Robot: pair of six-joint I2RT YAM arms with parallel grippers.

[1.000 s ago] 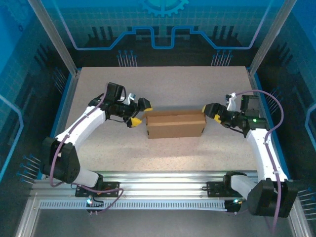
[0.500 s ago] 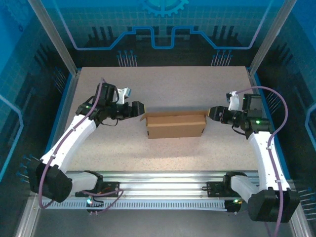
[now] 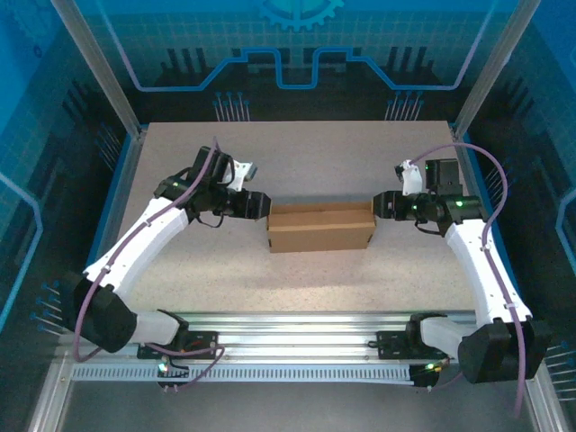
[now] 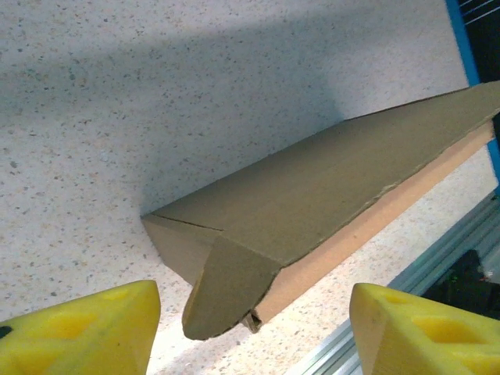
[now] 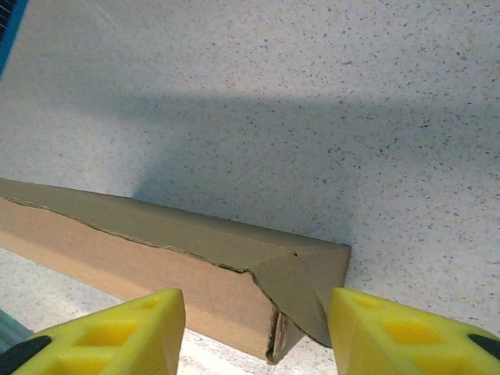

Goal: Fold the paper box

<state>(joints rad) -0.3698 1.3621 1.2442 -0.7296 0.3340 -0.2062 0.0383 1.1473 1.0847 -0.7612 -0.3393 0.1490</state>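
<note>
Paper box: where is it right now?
In the top view, the paper box lies mid-table, between the left gripper and the right gripper.

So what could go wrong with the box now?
1. The left hand and right hand sit open at opposite ends of the paper box. If one pushes harder, the box might slide or twist on the table.
2. The end flap by the left hand sticks out loose. A push could crumple it instead of tucking it in.
</note>
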